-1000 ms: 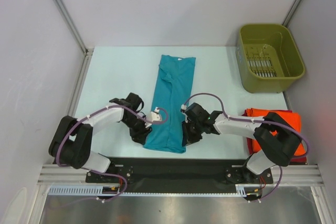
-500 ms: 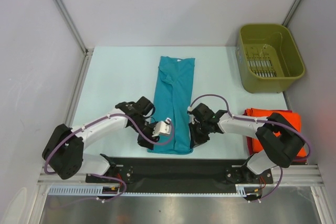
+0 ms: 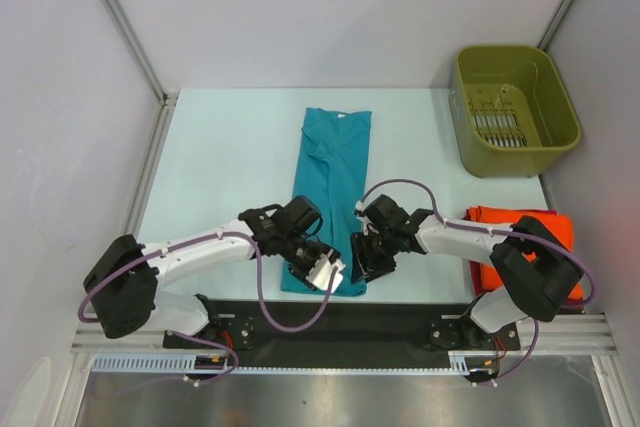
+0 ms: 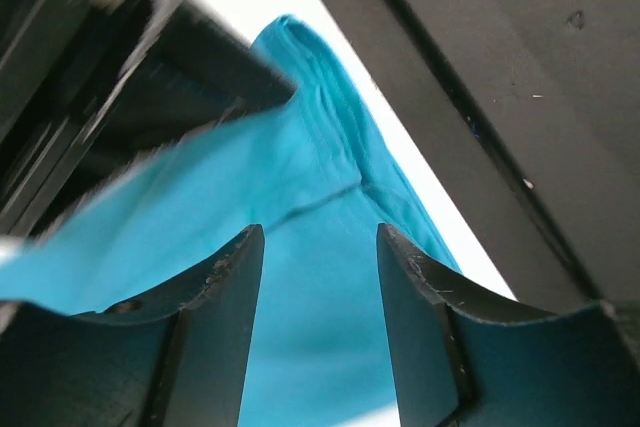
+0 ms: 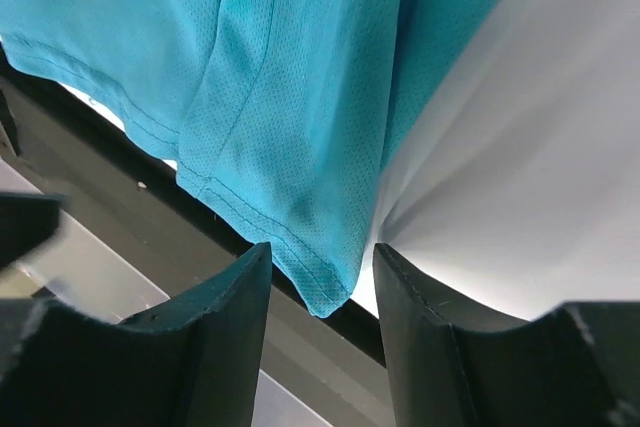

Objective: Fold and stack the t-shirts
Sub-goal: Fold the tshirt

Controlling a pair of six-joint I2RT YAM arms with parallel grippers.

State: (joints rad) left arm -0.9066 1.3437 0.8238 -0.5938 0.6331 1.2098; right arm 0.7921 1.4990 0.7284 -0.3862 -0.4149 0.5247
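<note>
Teal shirt, left of the bin, is a long strip. Orange shirt lies folded nearer than the bin. Left gripper and right gripper gape, holding nothing. Cross-folding and stacking remain.

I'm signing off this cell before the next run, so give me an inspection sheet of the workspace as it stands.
Surface: pale table, no stains seen.
Job's things: teal shirt folded into a long strip at centre, its near hem at the table's edge; orange-red pile at right, partly behind the right arm.
Clutter: olive bin in the far right corner, empty, with slots in its wall.
Grippers: left gripper and right gripper both open at the teal shirt's near hem.
Cables: purple cables loop off both arms; the left loop droops over the black base plate.
Surroundings: grey walls with metal frame posts.
</note>
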